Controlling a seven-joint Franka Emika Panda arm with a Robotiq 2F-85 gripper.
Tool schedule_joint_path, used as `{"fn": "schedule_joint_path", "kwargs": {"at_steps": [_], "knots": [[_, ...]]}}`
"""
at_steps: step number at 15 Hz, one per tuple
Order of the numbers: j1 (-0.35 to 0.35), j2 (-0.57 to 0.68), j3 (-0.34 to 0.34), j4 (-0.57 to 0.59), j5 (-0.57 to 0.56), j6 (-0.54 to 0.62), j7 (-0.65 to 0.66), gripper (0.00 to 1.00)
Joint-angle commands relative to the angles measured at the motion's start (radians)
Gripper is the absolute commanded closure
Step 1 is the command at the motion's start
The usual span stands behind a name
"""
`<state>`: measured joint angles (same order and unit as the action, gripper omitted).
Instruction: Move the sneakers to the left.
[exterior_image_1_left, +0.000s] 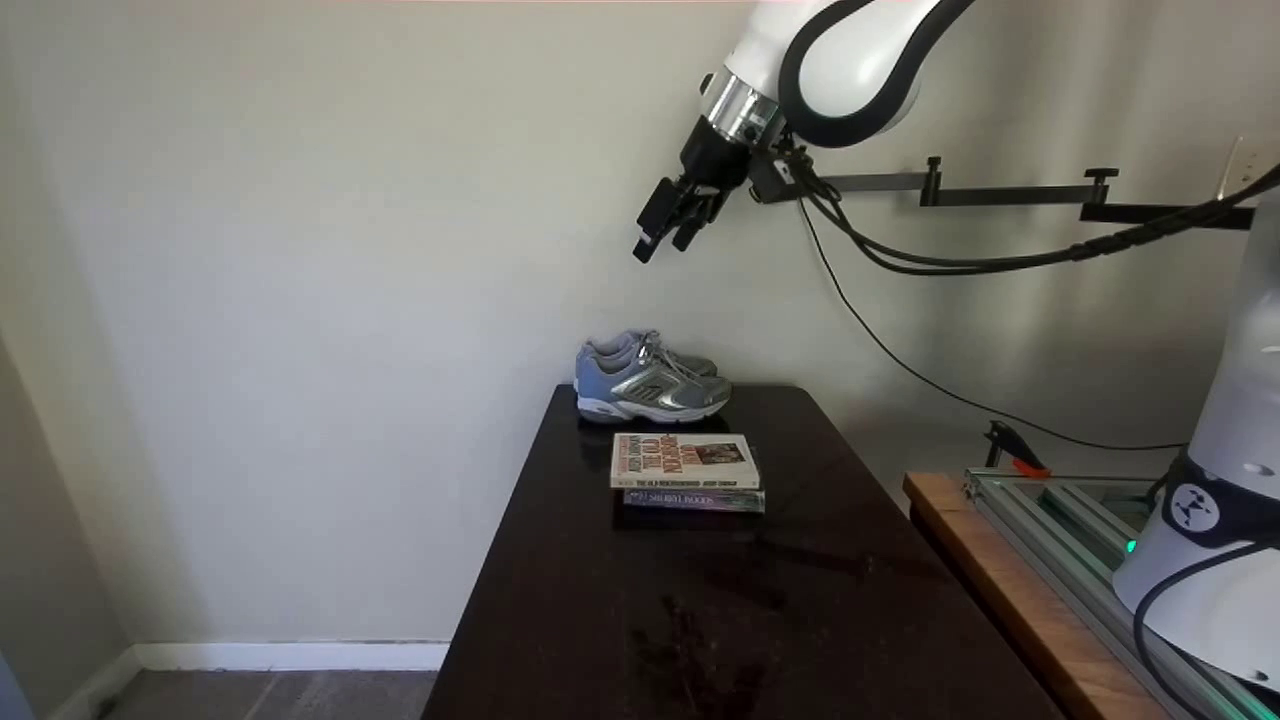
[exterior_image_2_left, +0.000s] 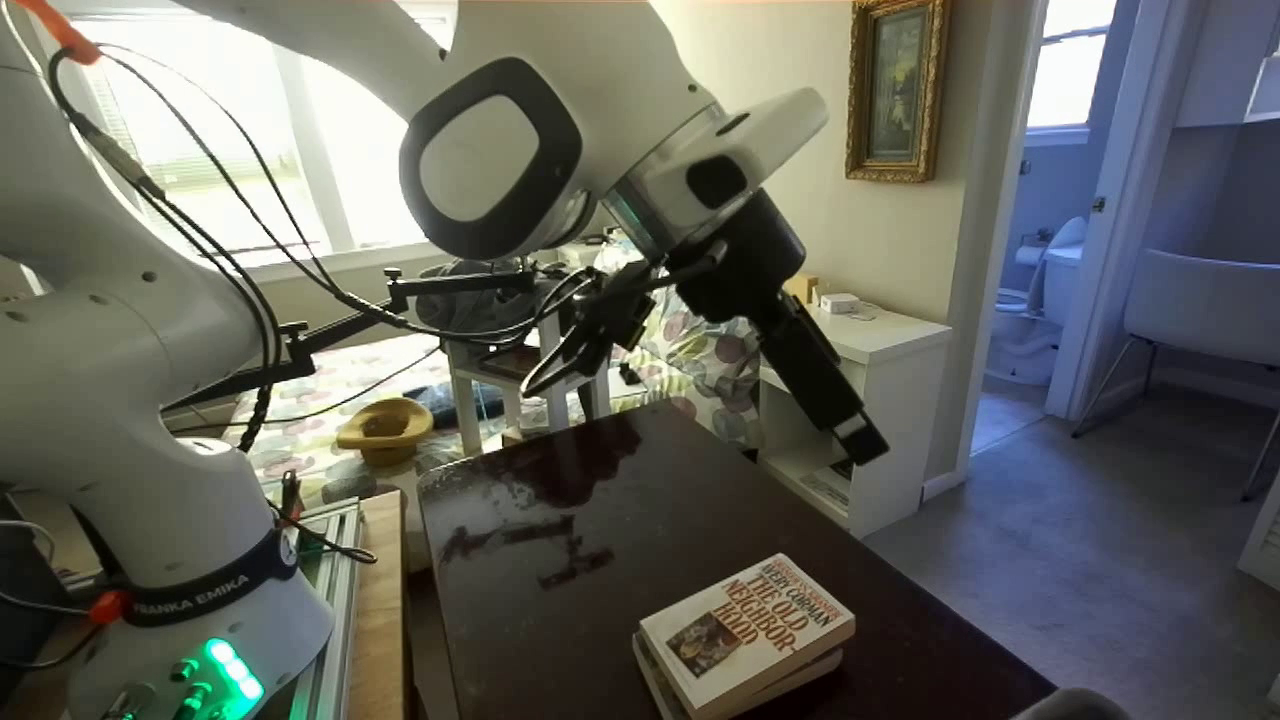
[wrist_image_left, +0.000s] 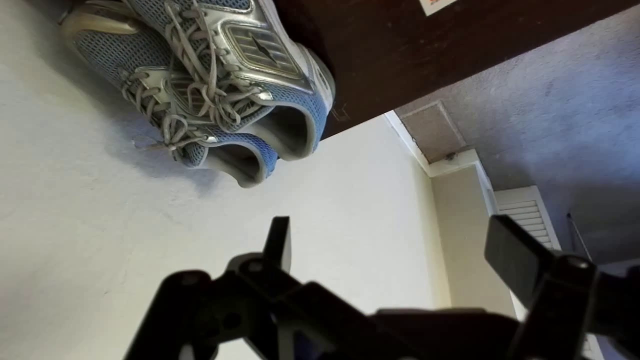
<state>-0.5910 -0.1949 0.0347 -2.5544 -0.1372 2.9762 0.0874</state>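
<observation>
The sneakers (exterior_image_1_left: 652, 385) stand side by side at the table's far end, against the wall, in an exterior view. They are grey-silver and blue with white soles. In the wrist view the sneakers (wrist_image_left: 215, 75) fill the upper left, with laces and heel openings visible. In an exterior view only a grey rounded edge (exterior_image_2_left: 1072, 706) shows at the bottom; I cannot tell if it is a sneaker. My gripper (exterior_image_1_left: 661, 247) hangs in the air above the sneakers, apart from them. In the wrist view the gripper (wrist_image_left: 390, 225) has its fingers wide apart with nothing between them.
Two stacked books (exterior_image_1_left: 685, 462) lie beside the sneakers on the dark table (exterior_image_1_left: 560, 600); they also show in an exterior view (exterior_image_2_left: 745, 630). The wall (exterior_image_1_left: 350, 300) stands right behind the sneakers. Cables (exterior_image_1_left: 960, 265) hang from the arm. A white cabinet (exterior_image_2_left: 900, 400) stands beyond the table.
</observation>
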Motion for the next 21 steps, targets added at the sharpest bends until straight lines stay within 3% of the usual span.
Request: {"fn": "schedule_joint_path", "kwargs": {"at_steps": [1, 2, 3, 6, 7, 11, 16, 21], "knots": [[-0.001, 0.118, 0.000, 0.093, -0.017, -0.014, -0.039, 0.00], [0.021, 0.151, -0.010, 0.110, 0.021, -0.020, -0.078, 0.00], [0.102, 0.174, -0.093, 0.125, -0.005, -0.026, -0.070, 0.00], [0.182, 0.252, -0.173, 0.171, 0.025, -0.045, -0.130, 0.00], [0.131, 0.276, -0.124, 0.183, 0.049, -0.048, -0.165, 0.00], [0.109, 0.351, -0.117, 0.251, 0.088, -0.071, -0.274, 0.00], [0.034, 0.440, -0.048, 0.327, 0.217, -0.069, -0.486, 0.00], [0.035, 0.526, -0.093, 0.397, 0.161, -0.074, -0.464, 0.00]]}}
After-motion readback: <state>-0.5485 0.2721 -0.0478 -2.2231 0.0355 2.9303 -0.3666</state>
